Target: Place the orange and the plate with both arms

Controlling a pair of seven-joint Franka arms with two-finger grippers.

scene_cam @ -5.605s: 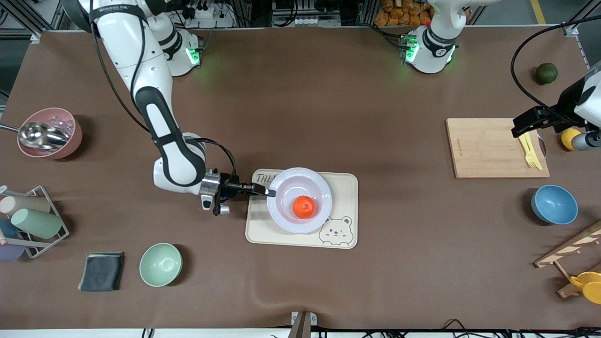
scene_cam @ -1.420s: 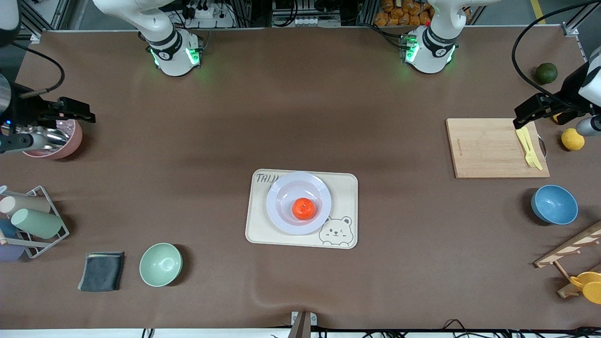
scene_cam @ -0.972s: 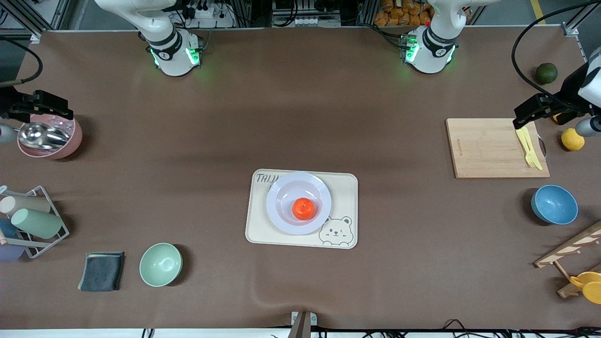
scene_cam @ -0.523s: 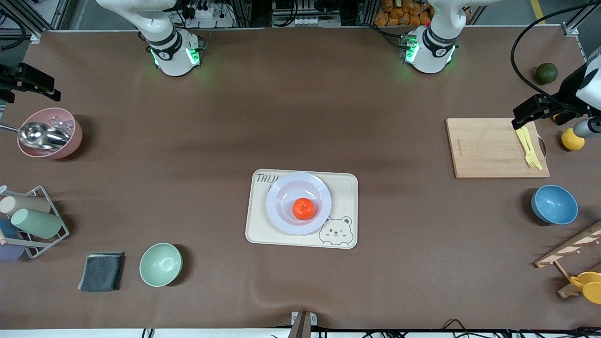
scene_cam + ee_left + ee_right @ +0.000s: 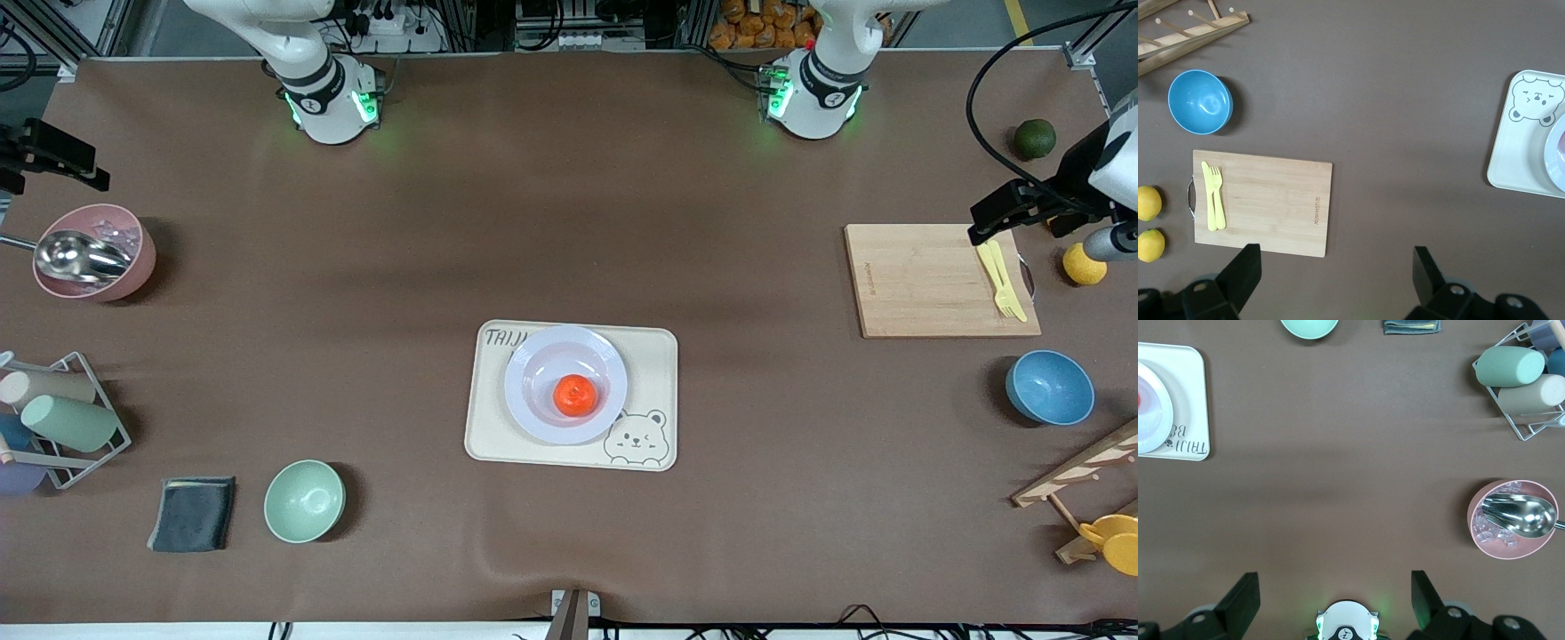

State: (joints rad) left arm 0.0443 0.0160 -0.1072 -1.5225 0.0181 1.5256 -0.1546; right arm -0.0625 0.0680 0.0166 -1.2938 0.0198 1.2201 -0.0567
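On the cream bear-printed tray [image 5: 653, 356], the small bright orange [image 5: 575, 395] is seen resting in the round pale lavender plate [image 5: 533, 360]. The wrist views show both claws spread wide and released: left claw [image 5: 1335, 273] over the wooden cutting board [image 5: 1271, 200], right claw [image 5: 1335, 597] over bare brown surface [image 5: 1338, 487].

colours on your brown table

you have a bright orange-red orange [image 5: 574, 395] on a pale lavender-white plate [image 5: 539, 411], on a cream tray [image 5: 653, 356] printed with a bear face; a blue bowl [image 5: 1049, 388], a green bowl [image 5: 304, 500], a pink bowl [image 5: 133, 258], and a yellow fork [image 5: 1003, 279] on a light wood board [image 5: 916, 280].
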